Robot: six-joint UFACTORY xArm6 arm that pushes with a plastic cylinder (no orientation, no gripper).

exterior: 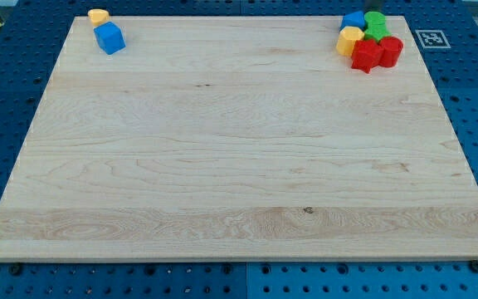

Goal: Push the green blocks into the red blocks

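Observation:
At the view's top right corner of the wooden board (239, 149) sits a tight cluster of blocks. A red star-shaped block (366, 56) and a red cylinder (391, 51) lie at its lower side. Two green blocks touch them from above: one (377, 33) against the reds and a green cylinder (375, 19) at the board's top edge. A yellow block (349, 40) and a blue block (354, 21) close the cluster on its left. My tip shows in the camera view.
At the view's top left corner, a small yellow block (98, 16) lies at the board's edge with a blue cube (109, 38) just below it. A blue pegboard (471, 100) surrounds the board, with a white marker tag (431, 38) at the top right.

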